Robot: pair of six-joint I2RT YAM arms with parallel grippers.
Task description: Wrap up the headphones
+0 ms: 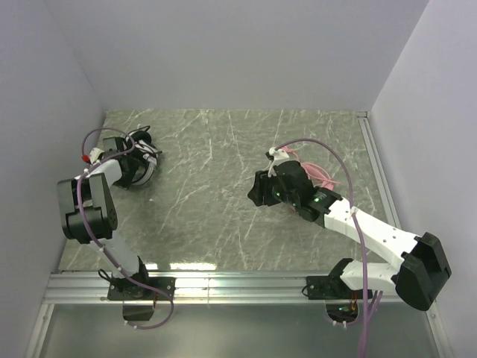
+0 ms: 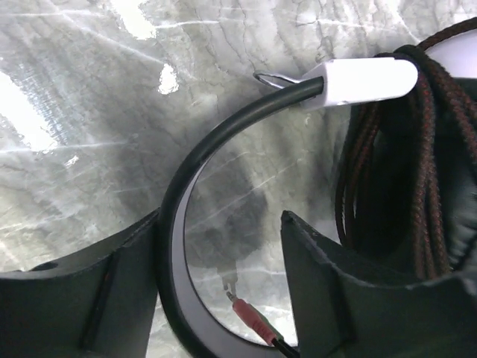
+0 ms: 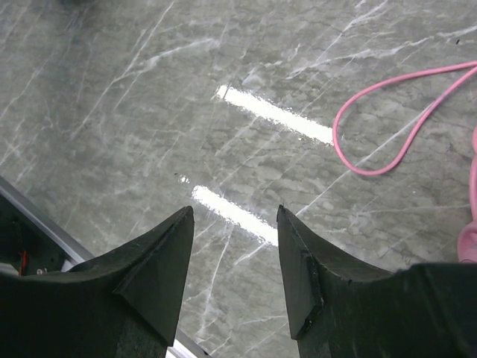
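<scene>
My left fingers (image 2: 350, 283) are standing apart, clamping nothing, around the band of the black-and-white over-ear headset (image 2: 358, 78), its dark braided cable (image 2: 425, 149) bundled at 2 o'clock. My right fingers (image 3: 156, 276) are hovering open and empty; the loose pink cable (image 3: 337, 134) at 2 o'clock likely needs gathering next.

Top cam: fixed, high & behind the arm bases (image 1: 138, 287), looks down/fwd over the whole tabletop (image 1: 216, 201), far off. L wrist cam: looks down past the left fingers (image 2: 335, 291), v. close to the black-and-white headphones (image 2: 365, 78); top cam has that spot at back-left. R wrist cam: low, slanted across the tabletop past the right fingers (image 3: 160, 276), pink cable (image 3: 367, 173) twd its right edge; top cam has that mid-right.
</scene>
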